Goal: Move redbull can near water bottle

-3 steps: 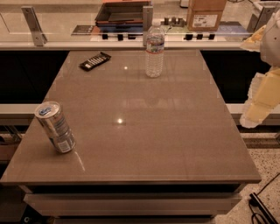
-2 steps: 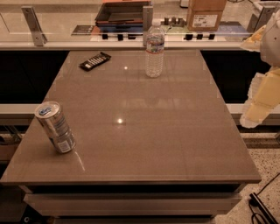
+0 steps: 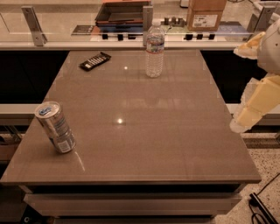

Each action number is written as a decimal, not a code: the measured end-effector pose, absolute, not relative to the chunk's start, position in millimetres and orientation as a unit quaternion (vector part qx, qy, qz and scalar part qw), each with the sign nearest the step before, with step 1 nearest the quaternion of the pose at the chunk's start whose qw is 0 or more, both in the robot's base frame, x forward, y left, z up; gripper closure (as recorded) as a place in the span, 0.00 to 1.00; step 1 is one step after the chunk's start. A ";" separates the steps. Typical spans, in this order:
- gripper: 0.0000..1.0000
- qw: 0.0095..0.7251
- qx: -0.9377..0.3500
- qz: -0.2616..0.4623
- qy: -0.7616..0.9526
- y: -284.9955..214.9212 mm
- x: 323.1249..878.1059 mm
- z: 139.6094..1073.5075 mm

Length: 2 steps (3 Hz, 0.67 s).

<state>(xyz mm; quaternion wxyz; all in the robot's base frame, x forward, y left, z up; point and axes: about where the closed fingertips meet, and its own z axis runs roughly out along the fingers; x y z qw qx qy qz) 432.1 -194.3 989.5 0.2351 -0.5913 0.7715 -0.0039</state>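
The redbull can (image 3: 54, 127), silver and blue with a blue tab area on its top, stands on the brown table (image 3: 144, 131) near the front left corner. The water bottle (image 3: 155, 50), clear with a white cap and a pale label band, stands upright at the far middle of the table. The two are far apart. My gripper (image 3: 239, 122) hangs at the end of the cream-coloured arm (image 3: 260, 89) beyond the table's right edge, off the tabletop and far from both the can and the bottle. It holds nothing that I can see.
A black remote-like device (image 3: 95, 61) lies at the far left of the table. Behind the table a counter (image 3: 52, 33) carries a dark tray (image 3: 122, 11), a cardboard box (image 3: 205, 13) and metal brackets. Cables lie on the floor (image 3: 260, 210) at the front right.
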 end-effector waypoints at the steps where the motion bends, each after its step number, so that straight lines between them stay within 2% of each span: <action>1: 0.00 0.282 -0.594 0.064 0.751 -171.5 429.6 967.6; 2: 0.00 0.323 -0.609 0.142 0.710 -133.9 420.6 952.9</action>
